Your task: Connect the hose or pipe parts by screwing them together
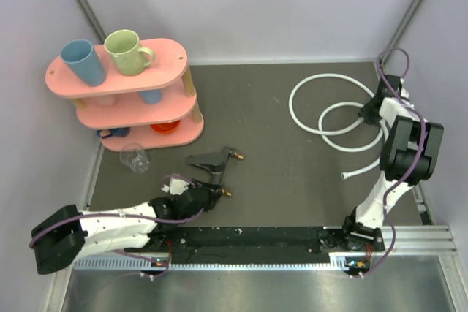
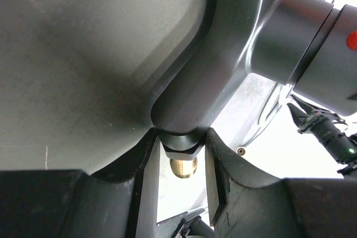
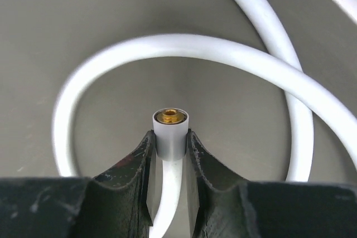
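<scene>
The black Y-shaped tap fitting lies near the table's front left, with brass threaded ends. My left gripper is shut on its near branch. In the left wrist view the fitting fills the frame, and a brass end shows between the fingers. The white hose lies in loops at the back right, with one free end on the table. My right gripper is shut on the other end's white collar. Hose loops curve beyond it.
A pink three-tier shelf stands at the back left, carrying a blue cup and a green mug. A clear glass lies in front of it. A black rail runs along the near edge. Walls close both sides.
</scene>
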